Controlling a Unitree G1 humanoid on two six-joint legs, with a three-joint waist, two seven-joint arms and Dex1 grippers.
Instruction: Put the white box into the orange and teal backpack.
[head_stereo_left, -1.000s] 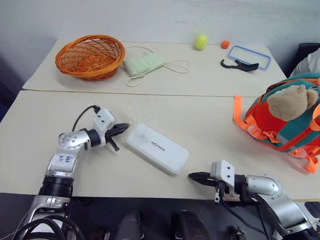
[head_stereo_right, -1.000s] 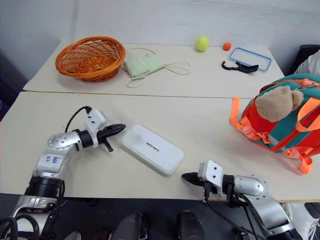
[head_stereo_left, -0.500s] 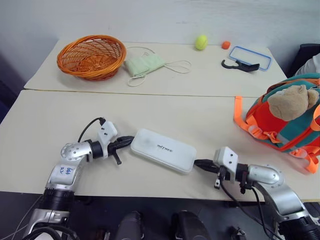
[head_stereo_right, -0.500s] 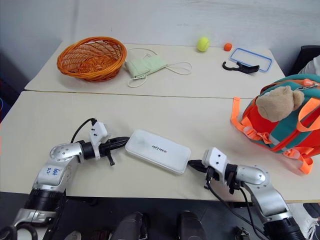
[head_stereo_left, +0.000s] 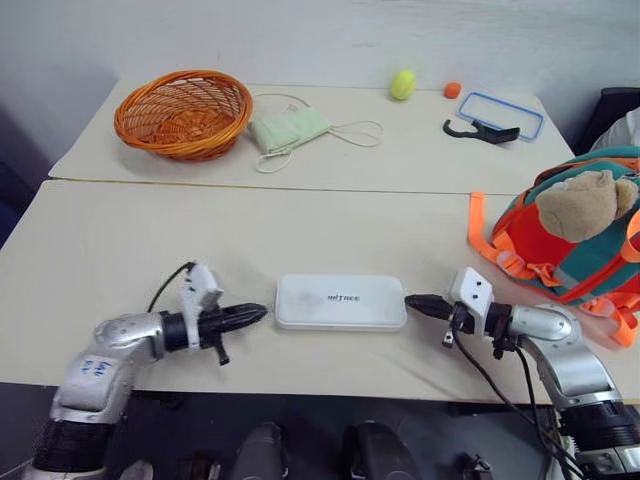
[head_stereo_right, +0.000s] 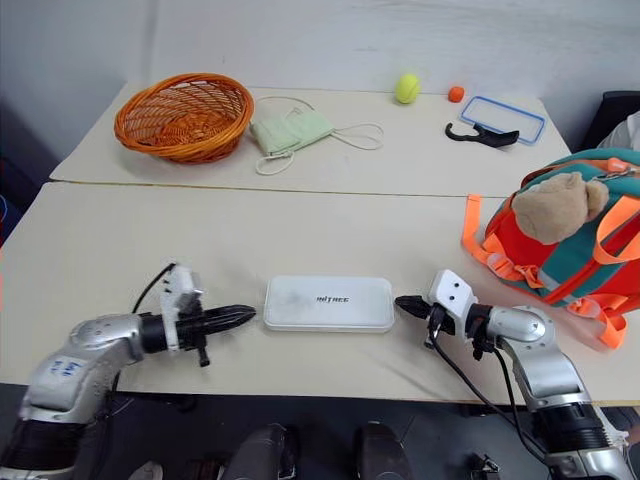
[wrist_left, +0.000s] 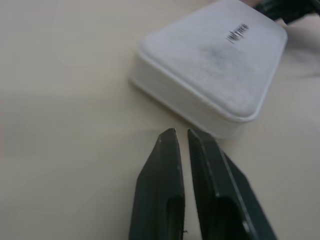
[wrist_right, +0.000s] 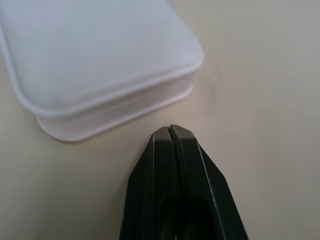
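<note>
Box: white box (head_stereo_left: 341, 302) is laid flat on the near table (head_stereo_left: 90, 240), lengthwise between both grippers.
Left gripper (head_stereo_left: 262, 313): at the box's 9 o'clock end, just short of it; fingers parted by a narrow slit.
Right gripper (head_stereo_left: 409, 300): at its 3 o'clock end; fingers pressed together.
Backpack (head_stereo_left: 575, 255): at 3 o'clock, well apart from the box.

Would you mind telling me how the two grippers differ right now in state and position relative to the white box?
The left gripper has a narrow gap between its fingers; the right gripper is fully shut. The left one sits off the left end of the white box, the right one at its right end. Both point at the box, holding nothing.
</note>
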